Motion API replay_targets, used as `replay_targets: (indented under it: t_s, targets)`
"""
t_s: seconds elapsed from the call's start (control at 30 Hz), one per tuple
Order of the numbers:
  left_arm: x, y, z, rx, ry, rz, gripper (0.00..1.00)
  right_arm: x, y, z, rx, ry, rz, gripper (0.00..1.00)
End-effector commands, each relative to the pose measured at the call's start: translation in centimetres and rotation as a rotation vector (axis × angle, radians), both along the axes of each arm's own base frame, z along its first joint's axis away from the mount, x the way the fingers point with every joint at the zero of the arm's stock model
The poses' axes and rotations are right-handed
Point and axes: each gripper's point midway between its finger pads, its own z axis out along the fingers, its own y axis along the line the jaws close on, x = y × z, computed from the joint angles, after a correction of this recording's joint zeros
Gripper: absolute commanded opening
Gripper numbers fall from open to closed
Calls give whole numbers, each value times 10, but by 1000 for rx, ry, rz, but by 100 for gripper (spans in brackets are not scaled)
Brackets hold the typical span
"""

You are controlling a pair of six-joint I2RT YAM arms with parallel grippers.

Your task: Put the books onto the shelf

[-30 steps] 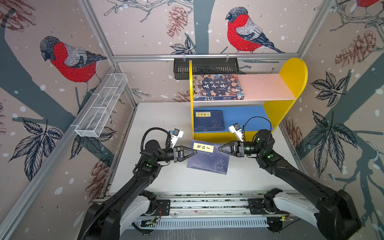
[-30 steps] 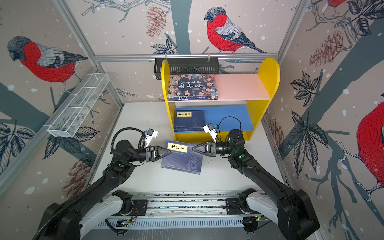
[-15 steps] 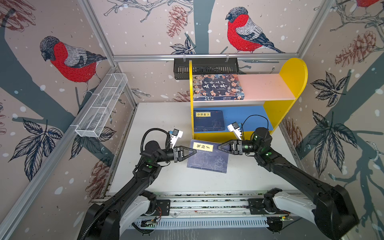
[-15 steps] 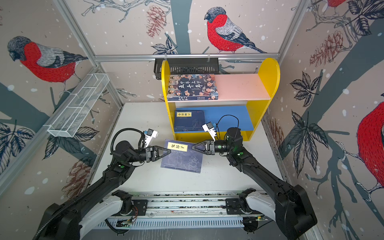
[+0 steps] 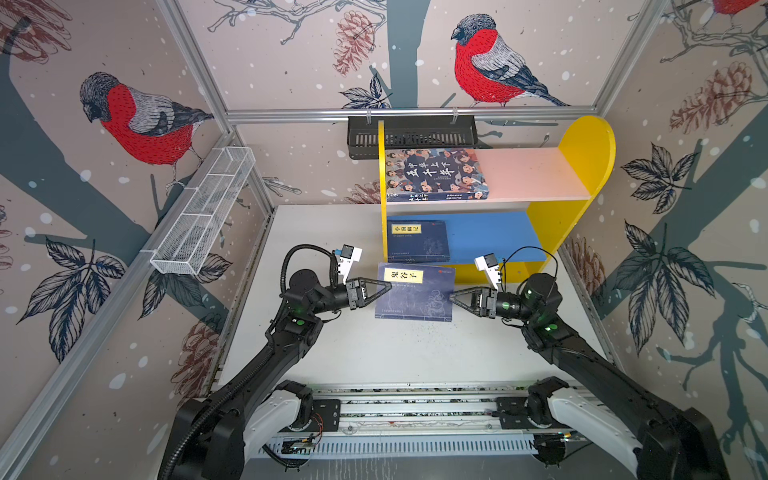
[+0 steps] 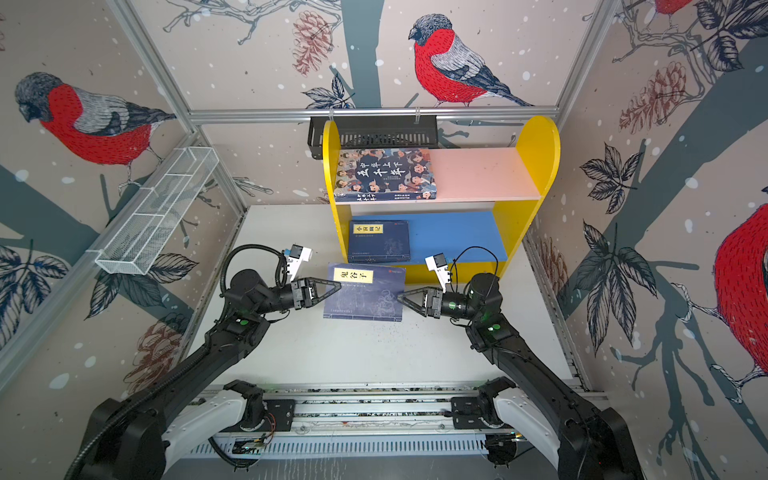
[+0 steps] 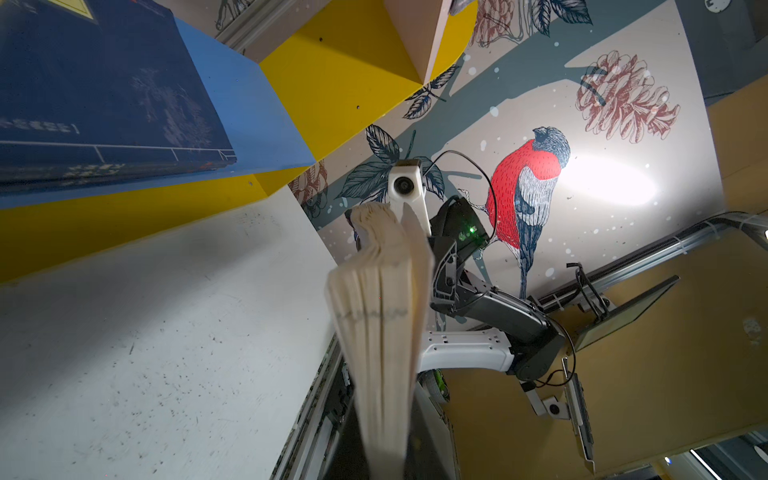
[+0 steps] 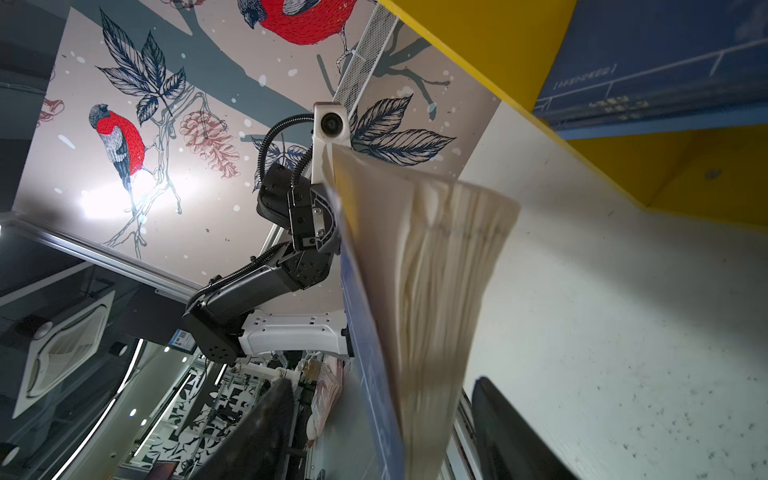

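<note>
A thin navy book with a yellow label hangs flat in front of the shelf. My left gripper is shut on its left edge. My right gripper stands open at the right edge, one dark finger on each side of the fanned pages. The page edge rises up the middle of the left wrist view. A thick book with cartoon faces lies on the pink board. Another navy book lies on the blue board.
A black slotted rack hangs on the back wall behind the shelf. A white wire basket is fixed to the left wall. The arms' rail runs along the table's front edge.
My right gripper has opened off the book's right edge and backed slightly right. The left gripper has tightened on the left edge, and the book has shifted a little toward the shelf.
</note>
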Motion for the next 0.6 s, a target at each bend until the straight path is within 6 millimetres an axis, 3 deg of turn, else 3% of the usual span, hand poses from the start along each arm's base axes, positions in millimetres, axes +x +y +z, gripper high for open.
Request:
replay_targets:
  t_s: [0.0,0.33,0.57]
  targets:
    - [10,1,9,-23,-16,40,0,2,3,5,31,-13,-62,69]
    - [6,1,24,-79,-43,17,0,-1,18,-8,52,6,-68,66]
    - [4,2,18,-79,-31,24,0,6,19,3,85,-16,-93,56]
